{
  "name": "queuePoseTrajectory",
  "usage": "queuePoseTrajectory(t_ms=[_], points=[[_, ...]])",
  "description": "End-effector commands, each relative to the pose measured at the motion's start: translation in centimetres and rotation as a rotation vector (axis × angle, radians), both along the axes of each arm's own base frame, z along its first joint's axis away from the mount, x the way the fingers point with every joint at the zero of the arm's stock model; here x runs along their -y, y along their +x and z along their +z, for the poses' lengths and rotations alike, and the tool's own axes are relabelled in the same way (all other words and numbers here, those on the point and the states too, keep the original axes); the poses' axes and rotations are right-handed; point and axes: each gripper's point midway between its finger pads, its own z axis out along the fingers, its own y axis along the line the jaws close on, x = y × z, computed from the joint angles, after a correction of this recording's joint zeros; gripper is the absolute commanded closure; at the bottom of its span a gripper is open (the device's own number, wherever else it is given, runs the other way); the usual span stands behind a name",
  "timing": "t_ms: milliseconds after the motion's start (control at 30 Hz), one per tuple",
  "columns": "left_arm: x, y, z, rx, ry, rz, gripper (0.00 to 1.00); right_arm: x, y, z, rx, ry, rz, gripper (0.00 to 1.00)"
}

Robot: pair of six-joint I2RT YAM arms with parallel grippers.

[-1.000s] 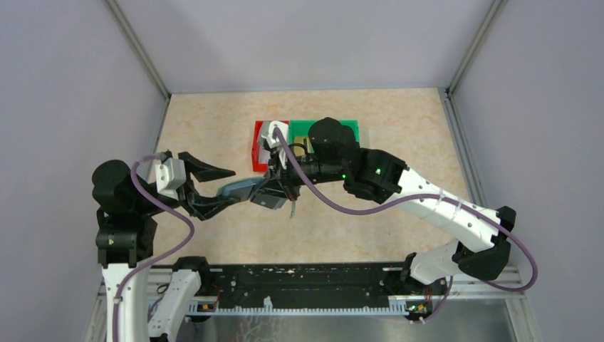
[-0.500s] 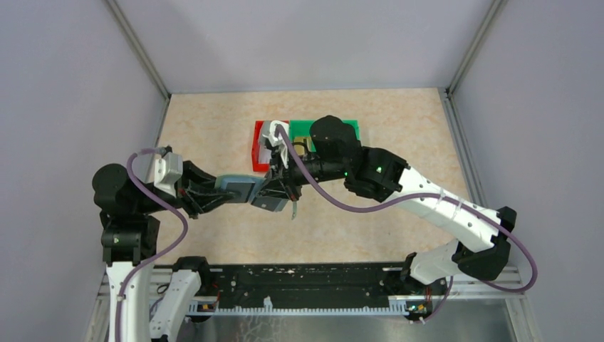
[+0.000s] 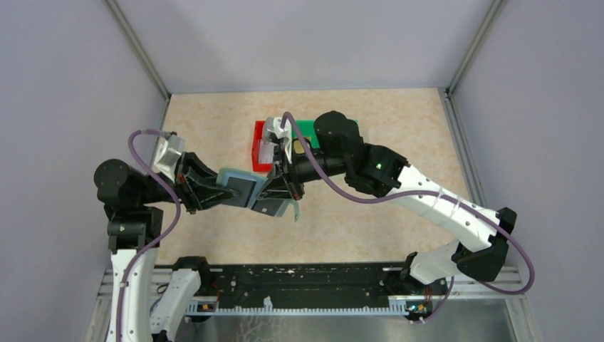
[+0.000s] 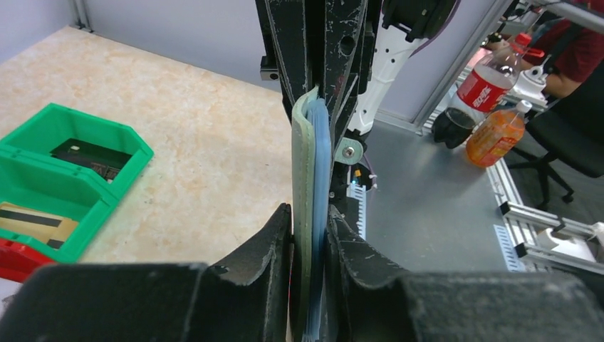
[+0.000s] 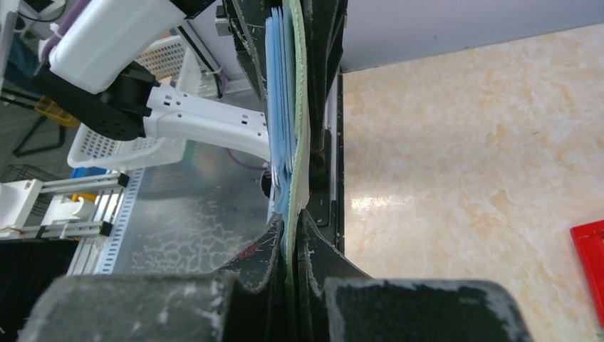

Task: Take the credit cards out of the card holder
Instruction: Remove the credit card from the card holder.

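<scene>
Top cam looks down from behind; wrist cams, close-up, face opp. ways, share card holder (image 4: 304, 178).

The card holder (image 3: 241, 182) hangs between the left end effector (image 3: 229, 194) and right end effector (image 3: 278, 189), above the worktop (image 3: 206, 128). Bins (image 3: 308, 128) sit behind it.

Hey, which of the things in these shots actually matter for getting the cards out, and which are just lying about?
Part of the job: grey-green folding card holder, clamped by the left gripper and right gripper; credit cards, not clearly visible.
Just lying about: green plastic bin, red plastic bin, red-labelled cola bottle, orange drink bottle, white plastic basket.
</scene>
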Motion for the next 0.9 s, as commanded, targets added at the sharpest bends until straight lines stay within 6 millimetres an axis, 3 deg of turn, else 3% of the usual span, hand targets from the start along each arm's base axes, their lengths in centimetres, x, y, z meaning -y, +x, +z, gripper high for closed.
queuePoseTrajectory(t_ms=[0, 100, 167, 233, 300, 433, 733, 867], points=[[0.1, 0.9, 0.3, -0.108, -0.036, 0.031, 0.69, 0.2, -0.5, 4.1, 0.027, 0.165, 0.051, 1.00], [0.1, 1.7, 0.1, -0.144, -0.061, 0.064, 0.57, 0.0, -0.2, 4.2, -0.013, 0.188, 0.062, 1.00], [0.1, 2.0, -0.1, -0.185, -0.079, 0.076, 0.33, -0.1, -0.2, 4.2, -0.036, 0.190, 0.070, 1.00], [0.1, 2.2, -0.2, -0.222, -0.092, 0.071, 0.30, -0.1, -0.2, 4.2, -0.050, 0.191, 0.073, 1.00], [0.1, 2.7, -0.5, -0.236, -0.096, 0.070, 0.33, -0.1, -0.1, 4.0, -0.060, 0.189, 0.069, 1.00], [0.1, 3.6, -1.0, -0.281, -0.091, 0.079, 0.51, 0.2, 0.0, 4.0, -0.078, 0.198, 0.072, 1.00], [0.1, 4.0, -0.8, -0.302, -0.091, 0.087, 0.71, 0.8, 0.3, 4.4, -0.119, 0.243, 0.096, 1.00], [0.2, 4.2, -0.8, -0.342, -0.090, 0.073, 0.74, 1.0, -0.1, 4.7, -0.121, 0.264, 0.113, 1.00]])
